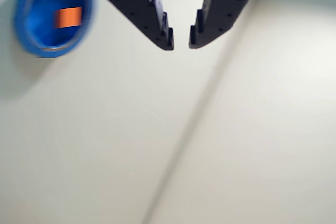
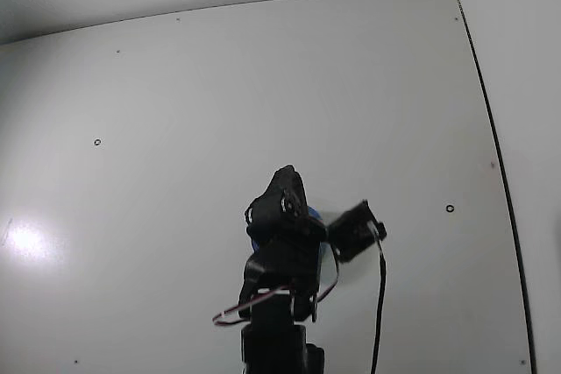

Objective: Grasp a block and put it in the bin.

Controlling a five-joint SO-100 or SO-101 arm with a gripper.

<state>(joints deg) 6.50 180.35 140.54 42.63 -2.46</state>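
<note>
Block in bin; gripper empty, jaws parted.

Wrist view, left to right: the bin [image 1: 52, 14], cut by the top edge, holds the block [image 1: 69, 17], orange-red on the blue floor. The gripper [image 1: 181, 39] hangs right of the bin over bare table [image 1: 105, 145], fingers released with a narrow gap, grasping nothing. Judged: the block is small, light, rigid; flat opposite faces suit a pinch. Motion blur softens the edges. In the fixed view the arm [image 2: 285, 243] hides nearly all the bin; the block is not visible, but the fingertips are.
</note>
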